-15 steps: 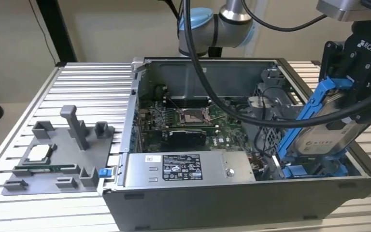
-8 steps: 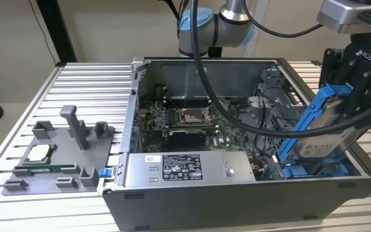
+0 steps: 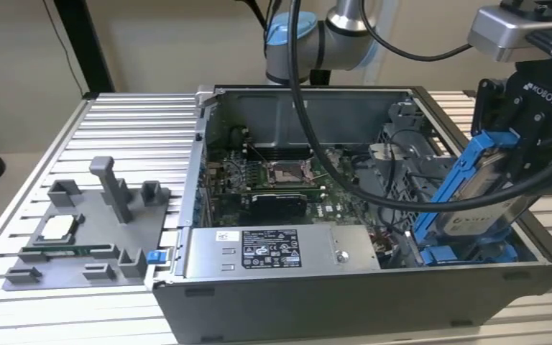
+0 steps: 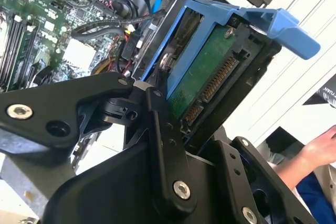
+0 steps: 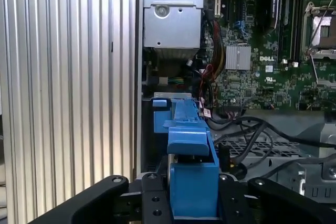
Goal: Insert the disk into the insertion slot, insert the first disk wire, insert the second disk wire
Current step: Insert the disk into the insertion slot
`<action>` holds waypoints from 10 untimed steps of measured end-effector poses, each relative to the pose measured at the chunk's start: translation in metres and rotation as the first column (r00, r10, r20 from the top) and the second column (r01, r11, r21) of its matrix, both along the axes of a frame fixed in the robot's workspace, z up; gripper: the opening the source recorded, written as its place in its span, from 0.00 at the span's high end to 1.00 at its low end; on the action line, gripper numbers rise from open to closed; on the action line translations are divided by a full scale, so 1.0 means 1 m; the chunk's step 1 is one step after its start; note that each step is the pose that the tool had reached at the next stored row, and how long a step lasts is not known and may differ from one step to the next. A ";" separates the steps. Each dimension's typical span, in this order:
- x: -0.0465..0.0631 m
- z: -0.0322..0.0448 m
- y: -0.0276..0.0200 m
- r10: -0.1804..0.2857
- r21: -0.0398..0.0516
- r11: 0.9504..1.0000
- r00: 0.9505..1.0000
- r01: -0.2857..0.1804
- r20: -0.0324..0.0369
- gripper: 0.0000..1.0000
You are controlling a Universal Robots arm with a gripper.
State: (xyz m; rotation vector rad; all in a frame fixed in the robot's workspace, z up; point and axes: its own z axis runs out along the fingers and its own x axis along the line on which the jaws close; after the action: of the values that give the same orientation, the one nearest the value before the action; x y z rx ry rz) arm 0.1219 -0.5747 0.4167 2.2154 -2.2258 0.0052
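ribbed aluminium table carries an open dark-grey metal computer case, grey plastic fixture plate at its nine o'clock.

Grey fixture tray holds, seemingly, a memory stick.

Robotics lab bench: an open desktop computer case sits on a ribbed aluminium worktable beside a grey parts fixture, under an industrial robot arm.
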 end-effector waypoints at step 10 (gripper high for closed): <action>0.002 -0.0093 0.0034 0.003 0.000 1.000 1.000 -0.003 0.000 1.00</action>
State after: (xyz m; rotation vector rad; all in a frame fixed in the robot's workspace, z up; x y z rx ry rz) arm 0.1242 -0.5713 0.4075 2.2187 -2.2228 0.0058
